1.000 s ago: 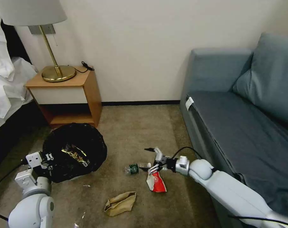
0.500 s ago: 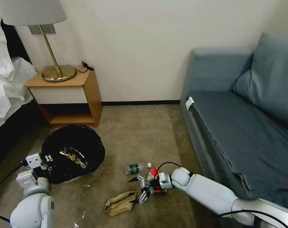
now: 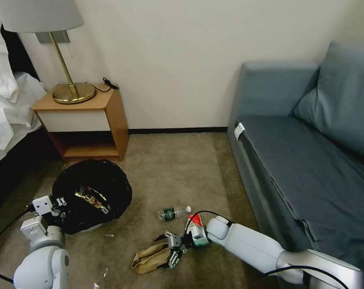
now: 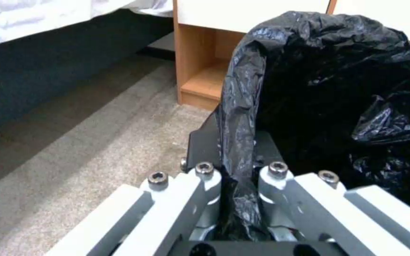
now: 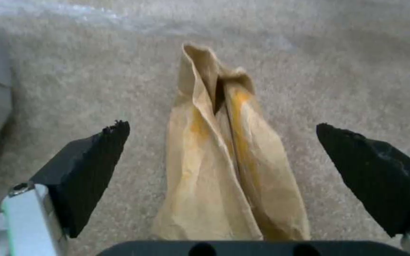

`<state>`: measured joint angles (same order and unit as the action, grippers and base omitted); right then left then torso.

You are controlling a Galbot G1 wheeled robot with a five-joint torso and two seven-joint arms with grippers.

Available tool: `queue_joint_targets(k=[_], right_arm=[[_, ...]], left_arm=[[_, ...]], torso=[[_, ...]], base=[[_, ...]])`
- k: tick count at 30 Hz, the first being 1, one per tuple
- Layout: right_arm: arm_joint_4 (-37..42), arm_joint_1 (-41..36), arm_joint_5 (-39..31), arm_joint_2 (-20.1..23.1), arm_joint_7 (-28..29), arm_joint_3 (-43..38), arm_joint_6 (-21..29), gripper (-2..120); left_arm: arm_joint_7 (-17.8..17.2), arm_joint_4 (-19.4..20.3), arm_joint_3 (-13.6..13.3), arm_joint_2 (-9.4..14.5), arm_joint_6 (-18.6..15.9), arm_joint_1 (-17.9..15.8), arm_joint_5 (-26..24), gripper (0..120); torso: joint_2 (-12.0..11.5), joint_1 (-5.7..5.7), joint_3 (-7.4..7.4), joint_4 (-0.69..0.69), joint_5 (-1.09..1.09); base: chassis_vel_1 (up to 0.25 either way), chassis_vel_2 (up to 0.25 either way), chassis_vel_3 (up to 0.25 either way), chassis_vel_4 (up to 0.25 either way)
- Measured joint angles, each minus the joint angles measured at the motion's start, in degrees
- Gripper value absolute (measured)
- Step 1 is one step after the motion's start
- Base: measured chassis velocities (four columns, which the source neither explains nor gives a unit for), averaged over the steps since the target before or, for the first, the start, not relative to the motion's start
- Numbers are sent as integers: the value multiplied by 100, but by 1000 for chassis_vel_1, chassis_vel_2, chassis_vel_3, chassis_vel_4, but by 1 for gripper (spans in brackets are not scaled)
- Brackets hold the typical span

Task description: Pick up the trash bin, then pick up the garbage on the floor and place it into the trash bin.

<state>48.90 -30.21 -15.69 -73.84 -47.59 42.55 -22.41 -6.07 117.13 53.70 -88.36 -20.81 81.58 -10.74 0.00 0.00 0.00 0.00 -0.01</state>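
The trash bin (image 3: 92,194), lined with a crinkly black bag, sits at the left over the carpet, with my left gripper (image 3: 58,205) shut on its rim. In the left wrist view the left gripper (image 4: 237,149) pinches the bag-covered rim of the trash bin (image 4: 333,106). A gold-yellow wrapper (image 3: 92,197) lies inside. My right gripper (image 3: 168,249) is open, low over the crumpled tan paper bag (image 3: 150,257); in the right wrist view the paper bag (image 5: 224,170) lies between its spread fingers (image 5: 86,167). A small clear bottle (image 3: 172,212) and a red-and-white packet (image 3: 195,218) lie on the carpet behind the right wrist.
A wooden nightstand (image 3: 89,120) with a brass lamp (image 3: 71,90) stands behind the bin. White bedding (image 3: 5,108) hangs at the far left. A blue-grey sofa (image 3: 302,152) bounds the right side. Small scraps (image 3: 104,275) dot the carpet near the front.
My right gripper has swung from beside the bottle and packet, nearer and leftward, down onto the paper bag, staying open. The bin and left gripper have shifted only slightly.
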Motion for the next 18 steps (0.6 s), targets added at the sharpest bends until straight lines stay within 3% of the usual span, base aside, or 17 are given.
queue_joint_targets(k=[12,18], right_arm=[[-864,8,520,-341,-20,-258,-260,99],[-988,2,556,-369,121,-342,-379,79]], left_arm=[[2,-14,-29,-54,87,66,89,4],[3,-56,-52,-70,105,44,119,4]], torso=[[0,0,0,0,1],[0,0,0,0,1]], base=[[0,0,0,0],[0,0,0,0]])
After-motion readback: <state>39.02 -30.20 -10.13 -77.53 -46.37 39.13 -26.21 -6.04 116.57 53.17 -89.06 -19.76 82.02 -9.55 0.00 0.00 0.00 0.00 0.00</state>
